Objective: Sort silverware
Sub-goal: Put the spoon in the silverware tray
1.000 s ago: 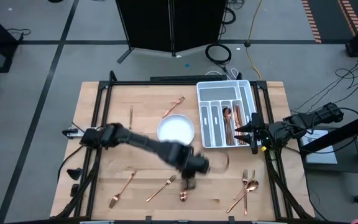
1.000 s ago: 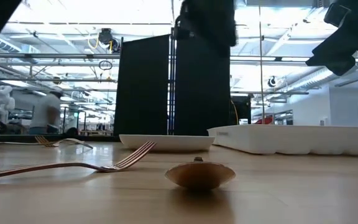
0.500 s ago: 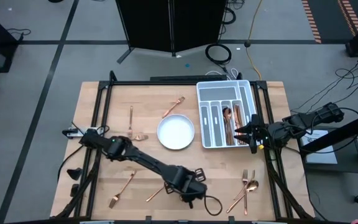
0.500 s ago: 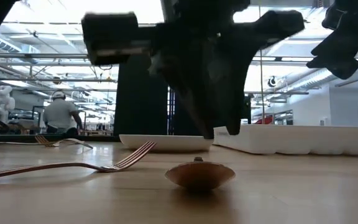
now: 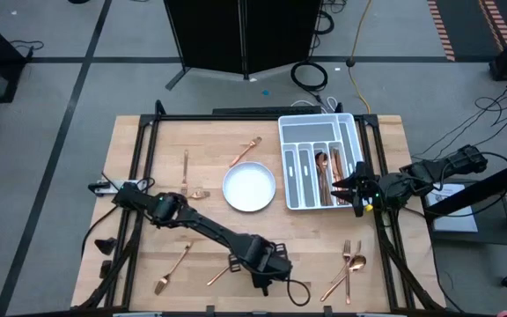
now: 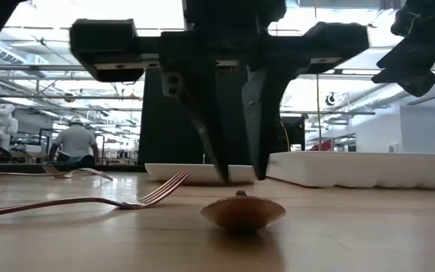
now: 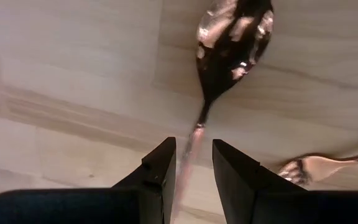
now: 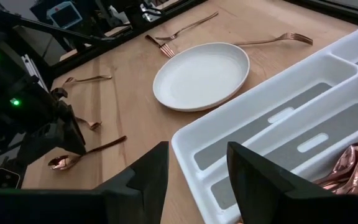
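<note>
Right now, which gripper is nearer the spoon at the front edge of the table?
Left. The left gripper hangs right over the spoon, fingers straddling its handle. The right gripper waits far off, beside the white tray.

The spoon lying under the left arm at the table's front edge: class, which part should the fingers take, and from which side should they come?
Grip the spoon by its thin handle, coming straight down from above. It lies flat on the table, so only a top approach fits, and the bowl is too wide and rounded. The left gripper is already open, one finger either side of the handle.
</note>
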Controlling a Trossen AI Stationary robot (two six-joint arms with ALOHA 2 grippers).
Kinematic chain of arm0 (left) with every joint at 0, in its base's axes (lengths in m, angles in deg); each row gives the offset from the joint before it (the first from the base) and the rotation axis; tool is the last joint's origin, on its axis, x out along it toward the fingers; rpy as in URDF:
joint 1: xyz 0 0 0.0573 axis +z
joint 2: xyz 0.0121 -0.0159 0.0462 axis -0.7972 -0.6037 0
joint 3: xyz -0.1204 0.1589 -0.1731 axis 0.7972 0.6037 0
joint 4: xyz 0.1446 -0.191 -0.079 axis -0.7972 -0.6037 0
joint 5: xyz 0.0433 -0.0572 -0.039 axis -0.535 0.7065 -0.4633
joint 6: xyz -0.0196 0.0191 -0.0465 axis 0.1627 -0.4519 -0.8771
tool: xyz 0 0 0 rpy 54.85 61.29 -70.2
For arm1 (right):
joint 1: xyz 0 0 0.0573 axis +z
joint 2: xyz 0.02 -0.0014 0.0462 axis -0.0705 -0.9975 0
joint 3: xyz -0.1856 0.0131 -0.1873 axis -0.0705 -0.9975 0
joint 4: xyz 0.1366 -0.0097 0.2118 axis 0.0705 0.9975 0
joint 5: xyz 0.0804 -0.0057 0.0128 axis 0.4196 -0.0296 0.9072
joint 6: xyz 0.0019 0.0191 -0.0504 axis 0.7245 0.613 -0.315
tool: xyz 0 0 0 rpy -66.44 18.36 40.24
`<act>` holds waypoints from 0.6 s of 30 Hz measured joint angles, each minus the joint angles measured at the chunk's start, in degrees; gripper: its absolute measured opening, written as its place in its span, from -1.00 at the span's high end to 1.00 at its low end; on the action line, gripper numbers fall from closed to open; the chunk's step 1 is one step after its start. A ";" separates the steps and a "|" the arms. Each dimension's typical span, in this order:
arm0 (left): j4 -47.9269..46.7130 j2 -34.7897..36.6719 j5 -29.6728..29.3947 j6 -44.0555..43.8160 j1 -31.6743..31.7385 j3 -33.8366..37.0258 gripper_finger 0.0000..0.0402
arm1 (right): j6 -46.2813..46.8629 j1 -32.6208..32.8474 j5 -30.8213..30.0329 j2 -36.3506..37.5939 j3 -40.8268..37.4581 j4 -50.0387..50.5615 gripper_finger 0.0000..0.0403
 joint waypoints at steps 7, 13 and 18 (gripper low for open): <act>0.21 -0.91 0.08 2.35 -0.07 0.34 0.50 | -0.02 -0.02 0.02 -0.02 0.00 0.01 0.23; 1.04 -2.07 1.37 6.51 0.18 0.37 0.50 | -0.47 0.00 0.04 -0.01 0.00 0.04 0.23; 1.13 -2.65 3.98 6.98 0.33 0.22 0.51 | -0.46 -0.02 0.04 -0.02 0.00 0.04 0.23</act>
